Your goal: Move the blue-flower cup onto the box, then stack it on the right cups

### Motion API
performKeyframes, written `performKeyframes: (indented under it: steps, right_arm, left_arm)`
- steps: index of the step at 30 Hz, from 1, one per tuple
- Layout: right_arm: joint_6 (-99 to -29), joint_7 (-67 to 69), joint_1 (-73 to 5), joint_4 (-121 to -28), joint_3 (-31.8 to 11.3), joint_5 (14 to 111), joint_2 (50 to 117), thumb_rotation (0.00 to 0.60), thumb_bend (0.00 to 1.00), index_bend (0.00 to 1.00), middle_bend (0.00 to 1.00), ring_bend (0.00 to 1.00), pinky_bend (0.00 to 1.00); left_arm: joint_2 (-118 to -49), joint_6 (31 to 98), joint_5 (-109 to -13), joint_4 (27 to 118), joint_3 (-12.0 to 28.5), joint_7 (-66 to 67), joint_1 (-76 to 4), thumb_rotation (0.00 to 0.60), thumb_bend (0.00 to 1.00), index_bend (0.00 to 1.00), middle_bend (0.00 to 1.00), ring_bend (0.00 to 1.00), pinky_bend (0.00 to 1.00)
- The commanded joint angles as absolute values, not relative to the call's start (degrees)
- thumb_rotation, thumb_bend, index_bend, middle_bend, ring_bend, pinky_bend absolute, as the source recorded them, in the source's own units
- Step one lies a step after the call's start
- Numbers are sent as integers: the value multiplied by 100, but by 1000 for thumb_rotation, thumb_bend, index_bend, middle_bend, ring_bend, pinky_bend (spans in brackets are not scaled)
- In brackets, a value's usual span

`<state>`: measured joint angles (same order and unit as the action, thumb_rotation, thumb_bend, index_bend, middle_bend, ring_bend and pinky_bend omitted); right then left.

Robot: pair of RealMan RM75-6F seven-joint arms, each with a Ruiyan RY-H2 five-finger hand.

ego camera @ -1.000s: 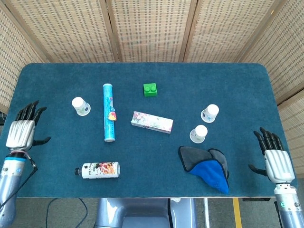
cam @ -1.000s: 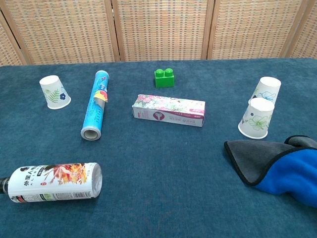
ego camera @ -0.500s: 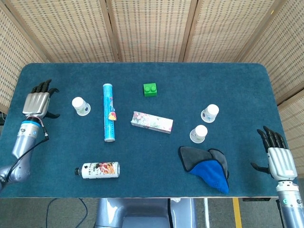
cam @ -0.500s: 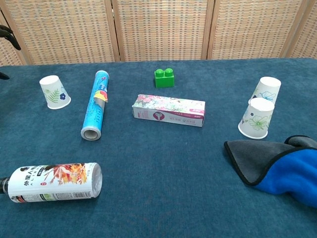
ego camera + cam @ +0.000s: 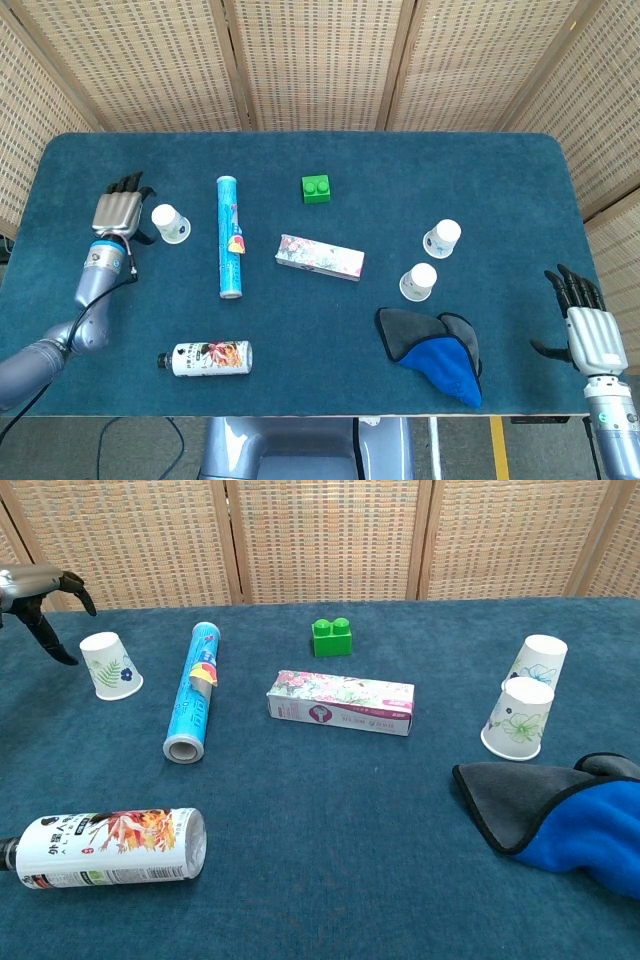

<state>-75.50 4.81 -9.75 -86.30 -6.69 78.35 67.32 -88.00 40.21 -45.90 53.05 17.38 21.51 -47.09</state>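
Observation:
An upside-down paper cup with a blue flower stands at the table's left. My left hand hovers just to its left, fingers spread, holding nothing, a small gap from the cup. The flowered box lies flat in the middle. Two more upside-down cups stand close together on the right. My right hand stays open over the table's right edge near the front corner, far from everything; the chest view does not show it.
A blue tube lies lengthwise between the left cup and the box. A green brick sits behind the box. A white bottle lies at the front left, a grey and blue cloth at the front right.
My left hand has swept from the table's left front edge forward and inward to just beside the left cup. My right hand drifted slightly back toward the edge. No object moved.

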Motion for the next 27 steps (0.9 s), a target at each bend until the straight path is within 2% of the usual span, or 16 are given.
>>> performKeyframes:
  steps: [1,16,18,24,27]
  right_arm:
    - [-7511,501,-990,-8613,-673,7811,6735,600,84,97,0,0,0]
    - [-7518,635,-990,-8545,-698,7791,6734,600,83,104,0,0,0]
    - [-7530,670,-987,-8523,-721,7764,6742,600,84,105,0,0,0]
    - [-7558,703,-979,-8492,-734,7763,6753,600,83,109,0,0,0]
    - [-7569,705,-974,-8495,-729,7776,6748,600,84,109,0,0,0]
  left_arm:
    - [-8900,4000,-4663,5124,1711,2098,-4809,600,97,274,0,0,91]
    - [-9462,3542,-4588,4158,1623,2109,-5154,600,110,295,0,0,96]
    - [-9574,3446,-4600,3994,1601,2101,-5204,600,138,303,0,0,98]
    - [-9732,3433,-4729,3769,1578,1966,-5221,600,245,458,0,0,107]
    - [-9708,3500,-4817,3825,1576,1869,-5181,600,251,477,0,0,107]
